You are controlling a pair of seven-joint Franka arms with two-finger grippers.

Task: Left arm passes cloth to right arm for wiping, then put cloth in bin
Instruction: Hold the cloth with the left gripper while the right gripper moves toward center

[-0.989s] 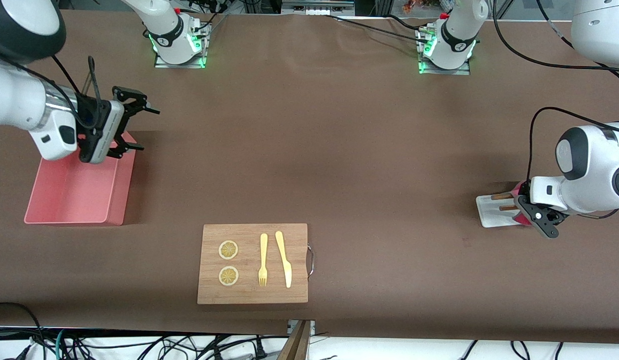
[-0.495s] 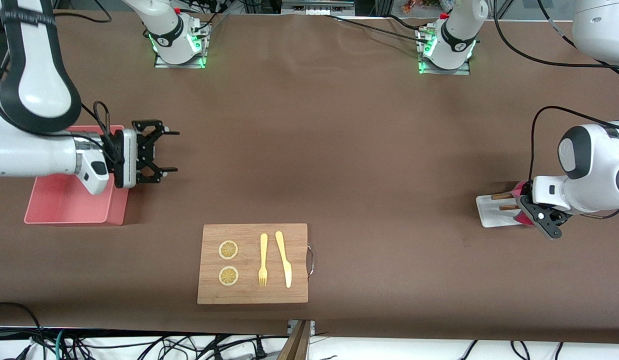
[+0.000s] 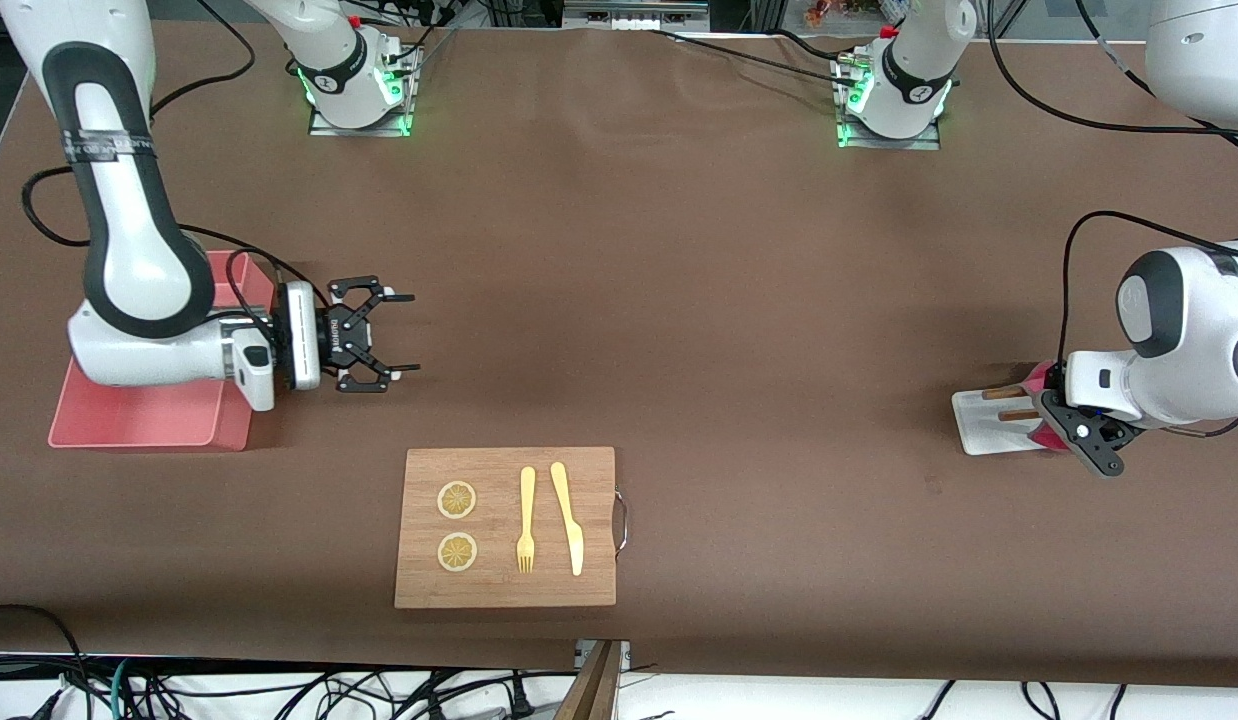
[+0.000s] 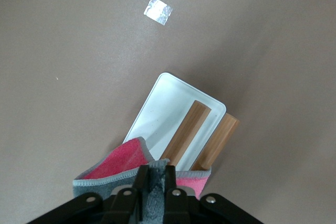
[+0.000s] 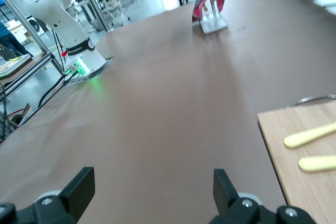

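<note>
Left arm's black two-finger gripper (image 3: pixel 1069 440) is hanging well above the small white flat tray (image 3: pixel 974 432), at the left arm's end of the table. Its jaws are pinching narrow on the small dark-grey cloth with magenta-red reverse and pale edging (image 4: pixel 126 169); the left wrist view is showing the fabric bunched between the fingers (image 4: pixel 142 187). The cloth is hanging above the tray's edge, touching the two brown wooden sticks (image 4: pixel 185 135) above the tray.

Right arm's black two-finger gripper (image 3: pixel 394 333) is hanging over bare brown table, just beside the pink rectangular plastic tub (image 3: pixel 129 425), pointing sideways toward the left arm's end. Its jaws are standing wide and gripping nothing; the right wrist view is showing only tabletop between the fingers (image 5: pixel 79 184).

Rectangular wooden cutting board with metal handle (image 3: pixel 506 590) is lying nearer the front camera, carrying two round lemon slices (image 3: pixel 457 500), a yellow fork (image 3: pixel 526 520) and a yellow knife (image 3: pixel 569 518).
</note>
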